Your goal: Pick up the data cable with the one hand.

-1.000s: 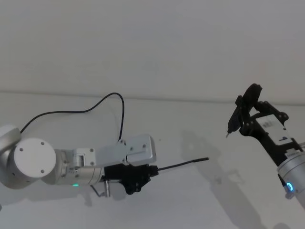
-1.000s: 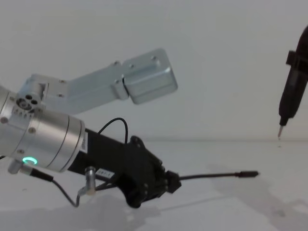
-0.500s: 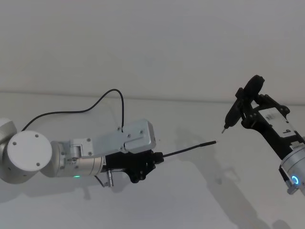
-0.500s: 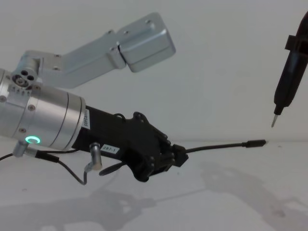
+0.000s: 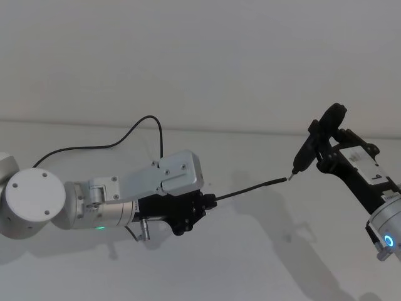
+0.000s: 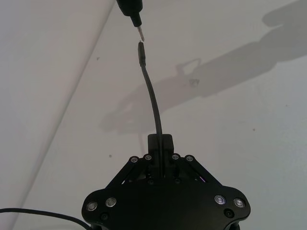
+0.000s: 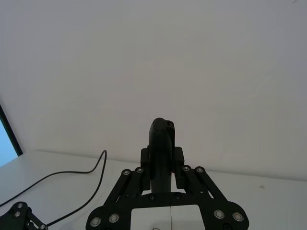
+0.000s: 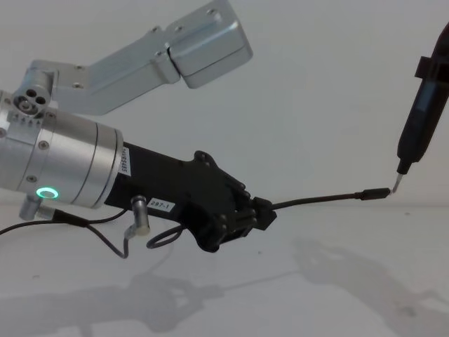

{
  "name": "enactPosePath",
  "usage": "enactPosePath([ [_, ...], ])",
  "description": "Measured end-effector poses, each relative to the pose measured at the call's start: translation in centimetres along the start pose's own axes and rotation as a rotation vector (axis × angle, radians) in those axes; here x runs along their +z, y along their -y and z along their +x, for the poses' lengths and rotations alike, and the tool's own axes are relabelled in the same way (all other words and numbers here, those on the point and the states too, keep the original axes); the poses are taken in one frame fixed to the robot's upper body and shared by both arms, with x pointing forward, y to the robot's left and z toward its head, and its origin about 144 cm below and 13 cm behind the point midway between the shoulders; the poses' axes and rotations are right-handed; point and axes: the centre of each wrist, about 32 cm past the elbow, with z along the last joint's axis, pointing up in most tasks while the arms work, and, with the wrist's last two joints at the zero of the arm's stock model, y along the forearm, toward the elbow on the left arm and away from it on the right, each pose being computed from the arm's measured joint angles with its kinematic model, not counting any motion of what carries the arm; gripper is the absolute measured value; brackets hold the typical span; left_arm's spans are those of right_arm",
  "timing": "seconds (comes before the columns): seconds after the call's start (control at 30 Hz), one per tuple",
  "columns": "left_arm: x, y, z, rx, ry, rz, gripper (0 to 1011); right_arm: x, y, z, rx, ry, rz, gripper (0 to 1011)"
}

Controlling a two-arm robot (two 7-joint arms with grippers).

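Head view, your left gripper (image 5: 207, 200) clenched on the cable (image 5: 250, 187) above the table (image 5: 250, 269), left wrist view, plug just short of the pointed tool (image 6: 132, 7), right wrist view, your right gripper (image 7: 162, 154) grasping that tool, chest view, plug held in the air.
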Motion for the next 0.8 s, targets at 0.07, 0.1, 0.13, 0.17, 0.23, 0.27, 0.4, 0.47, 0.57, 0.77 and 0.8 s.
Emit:
enactPosePath([
  [0.07,0.02,-0.02,0.02,0.001,0.000,-0.002,54,-0.01,0.01,-0.01,0.001,-0.003,-0.001,268],
  [0.1,0.03,-0.03,0.02,0.001,0.000,-0.003,54,-0.02,0.01,-0.01,0.001,-0.003,-0.001,268],
  [0.13,0.05,-0.03,0.03,0.002,0.000,-0.004,54,-0.02,0.01,-0.01,0.001,-0.004,-0.001,268],
  [0.17,0.06,-0.04,0.03,0.002,0.000,-0.004,54,-0.03,0.01,-0.02,0.001,-0.005,-0.001,268],
  [0.23,0.07,-0.04,0.04,0.002,-0.001,-0.005,54,-0.03,0.00,-0.02,0.001,-0.005,-0.001,268],
  [0.27,0.08,-0.05,0.04,0.003,-0.001,-0.006,54,-0.04,-0.03,-0.01,0.001,-0.004,-0.002,268],
  [0.4,0.08,-0.07,0.05,0.004,-0.001,-0.007,54,-0.03,-0.15,0.07,-0.001,-0.002,-0.001,268],
  [0.47,0.09,-0.08,0.05,0.004,-0.001,-0.008,54,0.00,-0.24,0.12,-0.001,-0.001,0.001,268],
  [0.57,0.09,-0.08,0.05,0.005,-0.001,-0.008,54,0.02,-0.31,0.17,-0.002,0.000,0.002,268],
  [0.77,0.11,-0.10,0.06,0.005,-0.001,-0.010,54,0.04,-0.49,0.36,-0.006,0.008,0.004,268],
  [0.8,0.11,-0.10,0.06,0.005,-0.001,-0.010,54,0.04,-0.49,0.36,-0.006,0.008,0.004,268],
])
